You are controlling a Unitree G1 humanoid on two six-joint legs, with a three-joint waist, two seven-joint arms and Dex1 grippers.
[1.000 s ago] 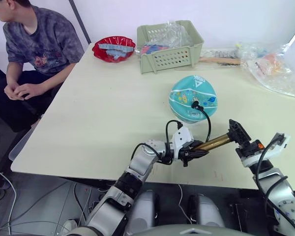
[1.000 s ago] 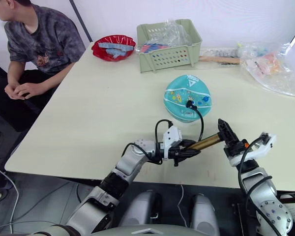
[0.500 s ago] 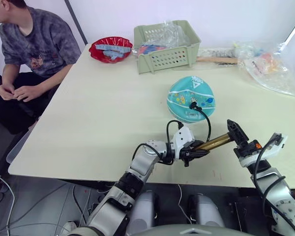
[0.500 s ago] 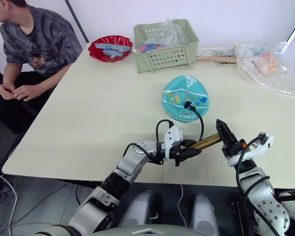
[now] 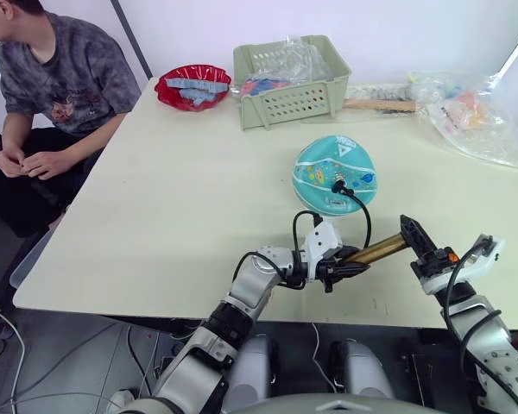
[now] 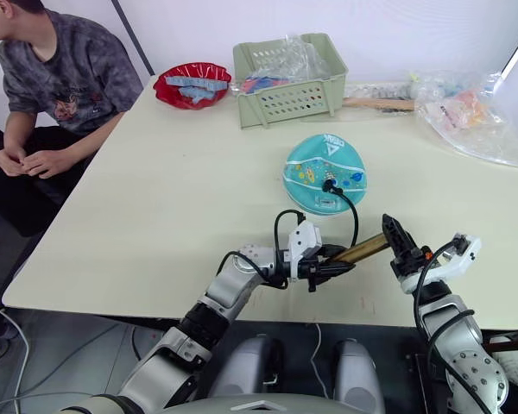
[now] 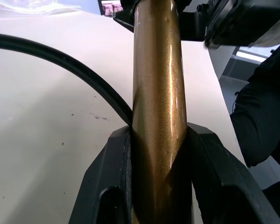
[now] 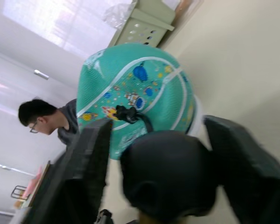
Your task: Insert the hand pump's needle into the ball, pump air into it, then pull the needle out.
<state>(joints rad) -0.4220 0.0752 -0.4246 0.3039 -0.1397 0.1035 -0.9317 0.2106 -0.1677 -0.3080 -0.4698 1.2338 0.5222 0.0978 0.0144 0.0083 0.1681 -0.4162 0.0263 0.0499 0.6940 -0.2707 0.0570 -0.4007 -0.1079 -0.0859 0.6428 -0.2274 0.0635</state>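
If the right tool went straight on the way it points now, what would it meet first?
Probably the ball. The right tool points past the hand pump's handle toward it, and the right wrist view shows the ball directly ahead. Depth is unclear, so this is a judgement.

A glossy gold-brass metal cylinder gleams on the hand pump [image 5: 378, 250], its hose [image 5: 363, 216] matt black rubber. The teal ball [image 5: 335, 172] looks pebbled (finely dimpled), beside a perforated pale-green plastic basket [image 5: 293, 82] on the smooth, matt cream table [image 5: 173, 190].
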